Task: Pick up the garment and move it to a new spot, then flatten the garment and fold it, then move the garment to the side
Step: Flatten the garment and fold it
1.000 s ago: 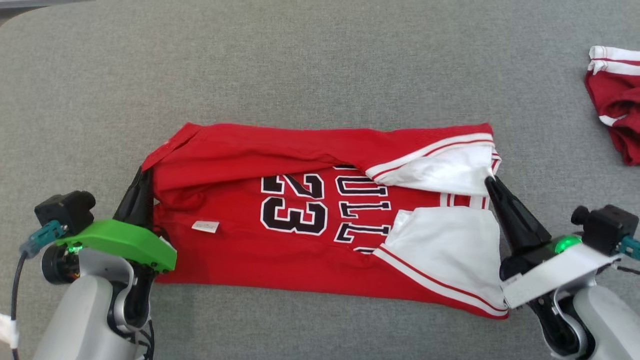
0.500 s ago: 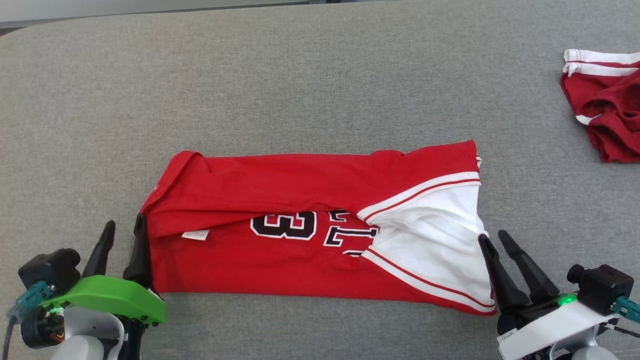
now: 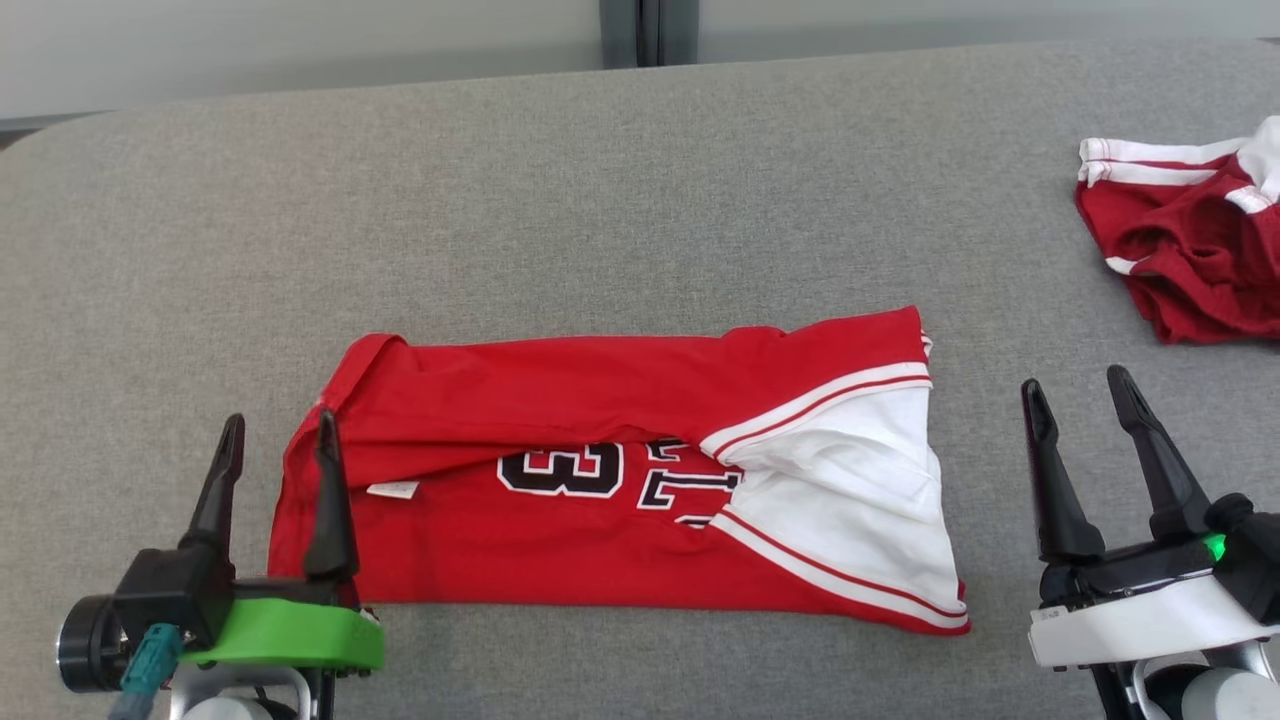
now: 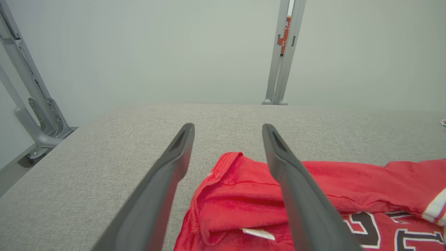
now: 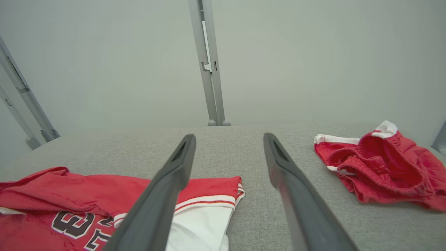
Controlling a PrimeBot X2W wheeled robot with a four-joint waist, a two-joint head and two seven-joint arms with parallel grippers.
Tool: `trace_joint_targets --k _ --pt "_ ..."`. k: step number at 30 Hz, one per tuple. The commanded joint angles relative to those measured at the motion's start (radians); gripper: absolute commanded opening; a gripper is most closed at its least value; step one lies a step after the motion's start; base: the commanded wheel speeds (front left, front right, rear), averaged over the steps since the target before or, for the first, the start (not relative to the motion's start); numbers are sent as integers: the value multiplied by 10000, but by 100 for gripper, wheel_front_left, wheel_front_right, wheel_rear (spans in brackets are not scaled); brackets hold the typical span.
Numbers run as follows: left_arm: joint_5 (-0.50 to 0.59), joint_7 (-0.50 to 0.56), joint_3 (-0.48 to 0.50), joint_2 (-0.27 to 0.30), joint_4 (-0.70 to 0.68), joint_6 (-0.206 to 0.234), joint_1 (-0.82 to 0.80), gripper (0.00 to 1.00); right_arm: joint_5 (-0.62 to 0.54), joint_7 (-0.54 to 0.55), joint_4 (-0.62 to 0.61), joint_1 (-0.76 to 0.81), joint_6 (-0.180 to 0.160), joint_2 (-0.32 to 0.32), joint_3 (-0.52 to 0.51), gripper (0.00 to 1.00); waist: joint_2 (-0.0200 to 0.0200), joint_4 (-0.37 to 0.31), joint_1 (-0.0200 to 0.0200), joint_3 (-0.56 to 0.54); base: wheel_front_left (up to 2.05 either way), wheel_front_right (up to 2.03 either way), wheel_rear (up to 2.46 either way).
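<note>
The garment (image 3: pixel 600 430) is a red jersey with black-and-white lettering and white side panels, lying folded lengthwise across the grey surface. It also shows in the left wrist view (image 4: pixel 244 195) and the right wrist view (image 5: pixel 87 195). My left gripper (image 3: pixel 277 434) stands open just above the jersey's left end, its right finger over the cloth edge. My right gripper (image 3: pixel 1078 388) is open too, off the jersey's right end with a gap of bare surface between. Nothing sits between either pair of fingers.
A crumpled pair of red shorts (image 3: pixel 1185 255) with white trim lies at the far right, also in the right wrist view (image 5: pixel 383 164). The grey padded surface (image 3: pixel 600 200) ends at a rounded far edge, with a pale wall and metal posts (image 4: pixel 282 52) behind.
Both grippers let go of the jersey's ends, opened wide and drew back from it. The upper flap has dropped over the lettering. The camera tilted up, shifting the whole view.
</note>
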Motion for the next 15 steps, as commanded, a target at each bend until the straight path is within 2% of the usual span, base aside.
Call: trace_joint_targets --k 1,15 --pt "53 59 -33 88 -5 58 241 100 -111 85 -53 227 1 85 -67 100 0 -41 0 -224 0 0 0" --pt "108 252 -188 179 -173 190 264 100 -95 305 -12 420 1 297 -201 100 0 53 0 -347 0 0 0"
